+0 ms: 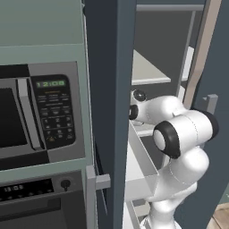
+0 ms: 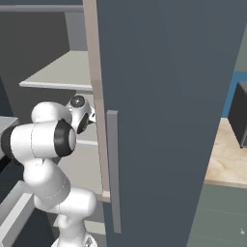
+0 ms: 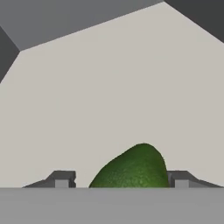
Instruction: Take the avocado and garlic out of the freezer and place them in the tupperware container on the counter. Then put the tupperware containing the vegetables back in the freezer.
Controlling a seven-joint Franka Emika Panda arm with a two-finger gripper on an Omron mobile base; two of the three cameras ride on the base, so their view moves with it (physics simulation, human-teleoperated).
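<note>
Two dark fingertips (image 3: 63, 179) of the gripper (image 3: 120, 180) stand on each side of the avocado (image 3: 133, 168), which lies on a pale shelf (image 3: 113, 87) inside the freezer (image 1: 109, 89); right tip touches it, left tip is apart, so a firm grip I cannot tell

Lower part of the avocado (image 3: 133, 168) cut off between the fingertips (image 3: 62, 178); contact untellable.

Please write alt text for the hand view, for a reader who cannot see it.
A dark green avocado lies on a pale freezer shelf, between the two dark tips of the gripper. The right tip is close beside it, and the left tip is apart from it. Dark grey inner walls rise behind the shelf.
</note>
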